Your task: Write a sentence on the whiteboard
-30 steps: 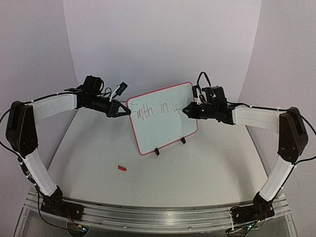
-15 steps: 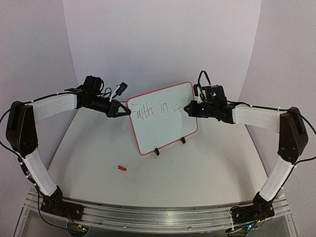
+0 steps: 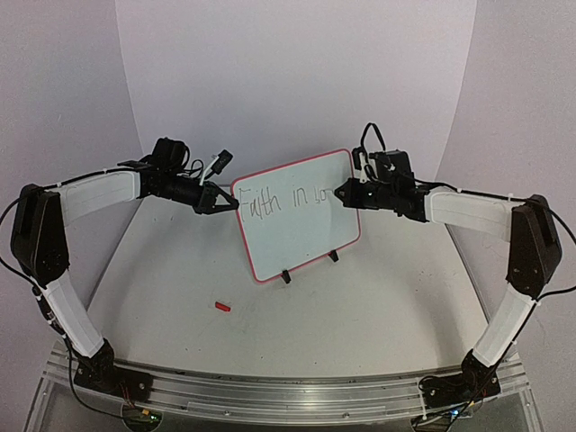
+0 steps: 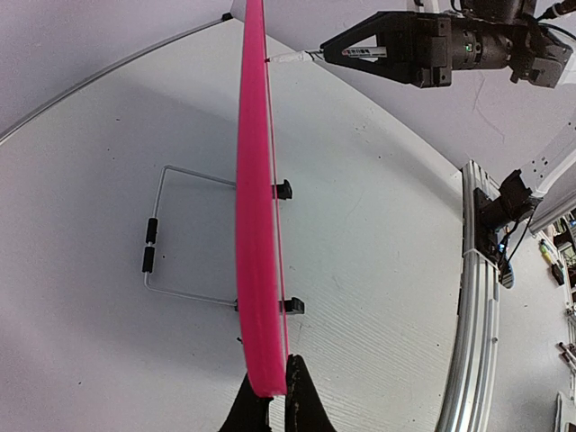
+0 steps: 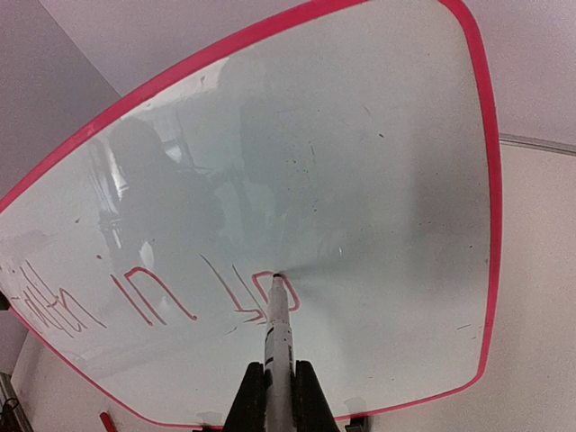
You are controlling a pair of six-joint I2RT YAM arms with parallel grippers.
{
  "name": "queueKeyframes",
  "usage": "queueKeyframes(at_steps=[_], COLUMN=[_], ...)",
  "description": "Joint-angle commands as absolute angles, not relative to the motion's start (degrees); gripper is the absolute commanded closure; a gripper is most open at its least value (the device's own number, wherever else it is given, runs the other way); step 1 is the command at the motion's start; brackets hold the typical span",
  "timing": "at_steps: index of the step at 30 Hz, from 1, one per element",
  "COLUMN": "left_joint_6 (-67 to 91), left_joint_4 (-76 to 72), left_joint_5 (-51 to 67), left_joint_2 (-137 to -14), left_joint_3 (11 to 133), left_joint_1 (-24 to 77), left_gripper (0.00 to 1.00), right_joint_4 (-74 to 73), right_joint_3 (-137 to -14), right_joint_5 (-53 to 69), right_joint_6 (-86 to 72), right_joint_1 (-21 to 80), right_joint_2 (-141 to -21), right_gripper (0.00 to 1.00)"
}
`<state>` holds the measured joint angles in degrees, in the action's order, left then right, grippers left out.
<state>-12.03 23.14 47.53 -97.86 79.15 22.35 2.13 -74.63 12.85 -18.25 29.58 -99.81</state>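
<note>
2 closed grippers: left gripper (image 4: 270, 401) grips 1 whiteboard (image 3: 301, 241) by its edge, right gripper (image 5: 273, 389) 1 marker (image 5: 280, 326) touching the sentence (image 3: 286, 200).

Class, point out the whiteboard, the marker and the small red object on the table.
whiteboard (image 3: 297, 238), top view, bare white face.
marker (image 5: 279, 326), right wrist view, barrel behind its tip.
small red object (image 3: 221, 307), top view, its middle.

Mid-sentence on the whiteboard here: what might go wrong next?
The right gripper presses the marker against the whiteboard, which the left gripper pinches at just one edge; a hard stroke might pivot or tip it. The sentence ends close to the board's right rim, so further letters may crowd or run off.
</note>
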Motion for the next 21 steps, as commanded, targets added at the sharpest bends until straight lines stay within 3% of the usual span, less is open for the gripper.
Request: queueKeyframes(at_steps=[1, 8, 21], left_joint_6=[-14.2, -14.1, -14.1], left_joint_4=[27.5, 27.4, 27.4], left_joint_5=[47.4, 47.4, 47.4], left_joint_2=[-98.0, -98.3, -98.5], left_joint_3=[79.7, 79.7, 79.6], left_joint_1=[24.0, 24.0, 24.0], left_gripper=[1.0, 1.0, 1.0], right_joint_4=[3.5, 3.4, 3.4], right_joint_3=[-74.5, -72.1, -76.5], right_joint_5=[13.2, 10.1, 10.4], right_joint_6=[-17.8, -17.6, -16.9], right_joint_1=[29.5, 29.4, 29.4], right_joint_2=[-97.5, -94.0, -98.5], right_gripper=[1.0, 1.0, 1.0])
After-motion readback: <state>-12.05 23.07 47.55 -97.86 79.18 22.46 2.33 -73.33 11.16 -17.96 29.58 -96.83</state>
